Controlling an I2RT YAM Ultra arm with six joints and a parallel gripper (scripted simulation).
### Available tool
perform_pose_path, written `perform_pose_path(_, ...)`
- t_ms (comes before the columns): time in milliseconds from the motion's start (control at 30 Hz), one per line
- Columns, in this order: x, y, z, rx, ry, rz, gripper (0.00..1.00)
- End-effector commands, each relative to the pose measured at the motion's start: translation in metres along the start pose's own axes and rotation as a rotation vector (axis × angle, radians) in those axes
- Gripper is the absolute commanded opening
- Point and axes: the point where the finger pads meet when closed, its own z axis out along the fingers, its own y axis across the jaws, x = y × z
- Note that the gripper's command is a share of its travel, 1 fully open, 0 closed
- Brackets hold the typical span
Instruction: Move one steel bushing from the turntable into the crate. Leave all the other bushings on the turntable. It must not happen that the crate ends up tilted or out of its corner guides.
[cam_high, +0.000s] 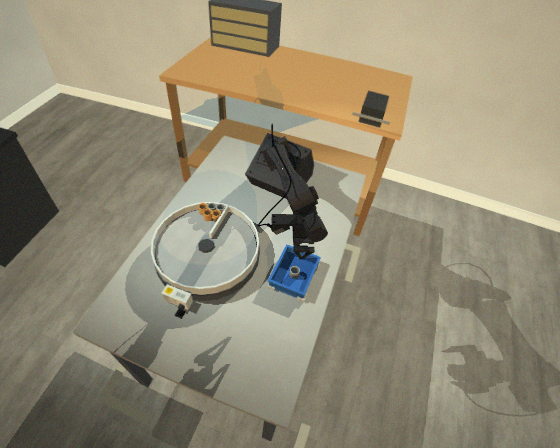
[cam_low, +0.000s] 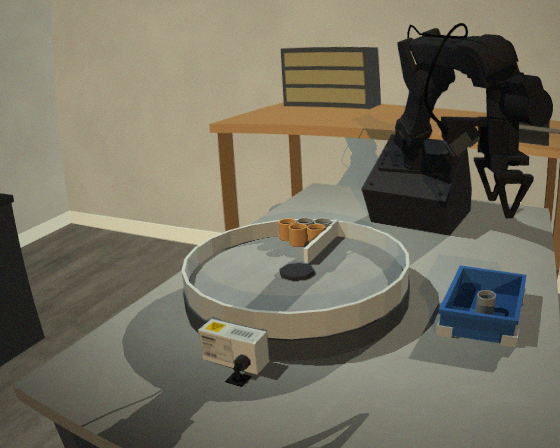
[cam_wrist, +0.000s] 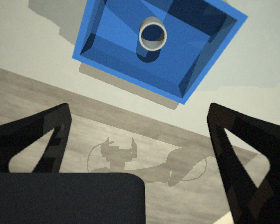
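Check the blue crate (cam_low: 452, 311) at the near right of the grey table (cam_low: 350, 400). One grey steel bushing (cam_low: 485, 301) stands upright on the crate floor, clear of all four walls. In the wrist view you look down its bore: the bushing (cam_wrist: 152, 34) sits near the middle of the crate (cam_wrist: 210, 60).

Note the gripper (cam_low: 506, 192). It hangs above the table just beyond the far edge of the crate, well above the bushing. Its jaws stand wide open and hold nothing. In the wrist view the two dark fingers frame the lower left and lower right corners, with only the table edge and the floor between them.

Look at the turntable (cam_low: 300, 320), a round pan with a pale rim, left of the crate. A straight divider bar (cam_low: 320, 242) runs from its far rim toward the black hub (cam_low: 297, 271). The remaining bushings (cam_low: 303, 230) cluster at the far rim, against the left side of the bar. Three are orange. Behind them you can make out grey ones, probably two, though the front row hides part of them.

A small white control box (cam_low: 233, 346) sits against the near rim of the turntable. The arm's black base (cam_low: 395, 205) stands at the far end of the table.
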Motion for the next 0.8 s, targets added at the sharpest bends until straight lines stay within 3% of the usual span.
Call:
perform_pose_path(0, 0.0032, -0.0016, -0.0092, -0.003, -0.007, -0.012, 1.0)
perform_pose_path(767, 0.0009, -0.0007, -0.0153, -0.016, -0.003, -0.007, 1.0)
